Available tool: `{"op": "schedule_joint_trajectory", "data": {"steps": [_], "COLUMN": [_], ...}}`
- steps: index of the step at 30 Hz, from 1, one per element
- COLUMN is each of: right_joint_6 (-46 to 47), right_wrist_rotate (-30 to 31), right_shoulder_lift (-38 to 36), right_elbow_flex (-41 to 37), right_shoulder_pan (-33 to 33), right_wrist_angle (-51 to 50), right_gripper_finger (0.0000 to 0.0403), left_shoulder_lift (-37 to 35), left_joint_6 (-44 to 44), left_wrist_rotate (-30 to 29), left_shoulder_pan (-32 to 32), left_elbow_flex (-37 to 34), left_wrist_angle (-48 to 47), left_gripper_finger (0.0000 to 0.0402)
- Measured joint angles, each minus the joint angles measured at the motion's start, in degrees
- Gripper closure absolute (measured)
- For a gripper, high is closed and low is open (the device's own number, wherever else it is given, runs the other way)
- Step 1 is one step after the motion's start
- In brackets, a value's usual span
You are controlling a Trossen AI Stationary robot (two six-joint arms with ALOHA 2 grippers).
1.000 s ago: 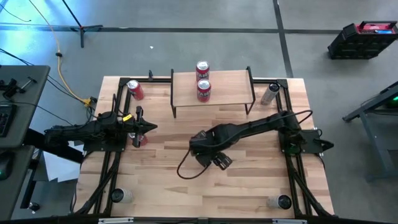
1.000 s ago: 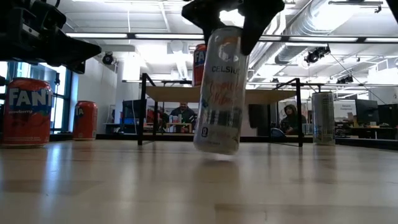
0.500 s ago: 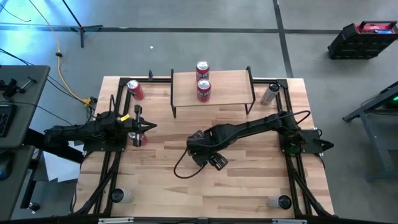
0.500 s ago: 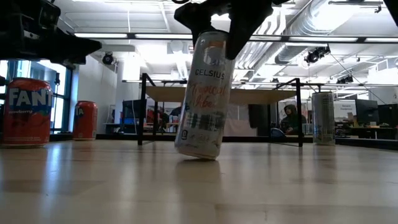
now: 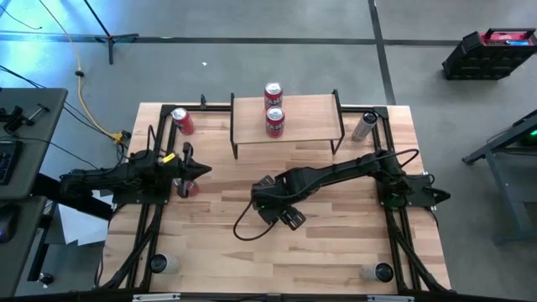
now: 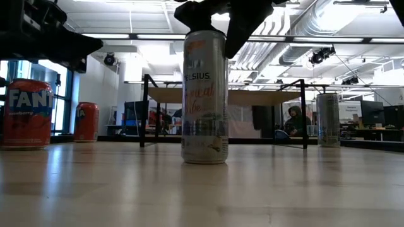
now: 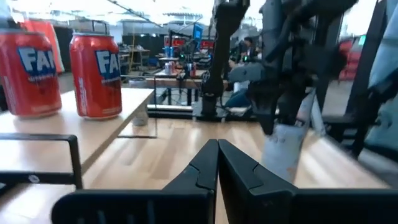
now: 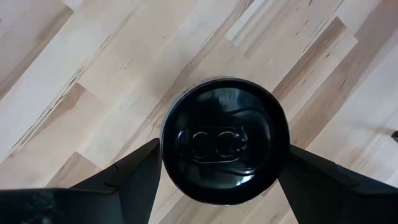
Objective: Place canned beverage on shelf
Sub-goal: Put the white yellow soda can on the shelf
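A tall white Celsius can [image 6: 204, 94] stands upright on the table in front of the shelf [image 5: 306, 119], a light plank on black legs. My right gripper [image 8: 224, 163] is right above the can, pointing steeply down, with a finger on either side of the dark can top [image 8: 225, 140]. Two red cans [image 5: 274, 122] [image 5: 273, 91] stand on the shelf. At the table's left, my left gripper [image 7: 217, 155] is level and shut on nothing, above a red can [image 5: 192, 188]. My right gripper has the Celsius can's upper end [image 8: 166, 163] between its two fingers, one on each opposite side. It comes from above, slanting steeply down. The can stands upright with its base [image 6: 204, 159] flat on the table.
A red can [image 5: 182, 122] stands at the table's far left and a silver can [image 5: 364, 126] at the far right, beside the shelf. The right arm's cable [image 5: 245, 220] loops over the table's middle. The shelf's right half is bare plank.
The Celsius can was tilted in my right gripper, its lower end toward the table's left. It has swung upright and its base has come down flat on the table, a little farther toward the left edge. The right wrist has tipped slightly with it.
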Motion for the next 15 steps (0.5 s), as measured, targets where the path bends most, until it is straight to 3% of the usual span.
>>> {"op": "schedule_joint_trajectory", "data": {"steps": [9,15], "right_joint_6": [0.91,6.16], "right_wrist_rotate": [2.5,3.31], "right_shoulder_lift": [-0.07,-0.21], "right_elbow_flex": [5.21,9.99], "right_shoulder_pan": [0.05,0.65], "right_wrist_angle": [-3.86,-9.13], "right_gripper_finger": [0.0118,0.0118], "left_shoulder_lift": [0.0,0.0], "left_joint_6": [-11.12,-12.41], "left_wrist_rotate": [1.61,10.14], "left_shoulder_pan": [-0.02,-0.3], "left_elbow_flex": [0.0,-0.02], "left_wrist_angle": [4.45,10.49], "left_gripper_finger": [0.0398,0.0398]}}
